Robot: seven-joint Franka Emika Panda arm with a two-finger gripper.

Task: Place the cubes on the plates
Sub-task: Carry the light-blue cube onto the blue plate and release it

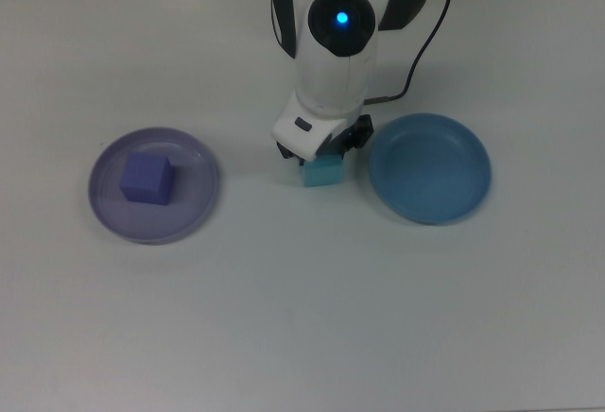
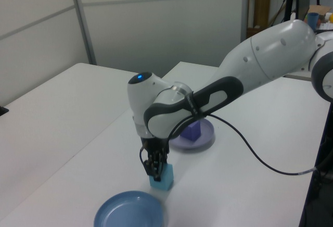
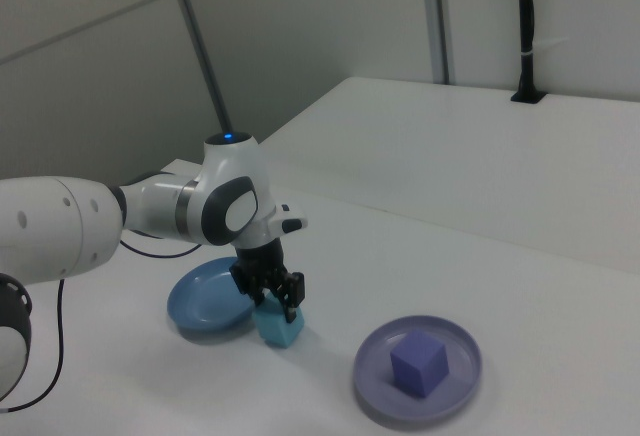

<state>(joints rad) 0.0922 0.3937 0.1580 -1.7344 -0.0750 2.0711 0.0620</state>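
Turquoise cube [image 1: 321, 172] sits on the white desk [image 1: 302, 317], directly under the claw [image 2: 155, 173]. The claw has its fingers down around the cube's upper part. In the left view and the right view they look drawn in against the cube's sides, so the claw appears to be gripping it, though the cube's base seems to rest on the desk.

Just beside the claw, on the top view's right, lies the blue plate [image 1: 430, 206], bare inside. It is near the cube but not touching it. Well apart from the claw, on the top view's left, lies the lavender plate [image 1: 194, 214]. The purple cube [image 1: 147, 178] rests on it, a little off centre. So half the task looks done, and the turquoise cube has yet to reach the blue plate.

Risks from here, as a judgement: the grip seems to sit high on the cube, so the cube could tip or slip free when raised. If it is carried low, its bottom edge could catch the blue plate's raised rim and push the plate along the desk. A release near the rim could leave the cube leaning half off the plate.

Hard to make out: in the top view the arm's white wrist covers the back part of the cube and all of the fingertips. That view does not show the contact between fingers and cube plainly.
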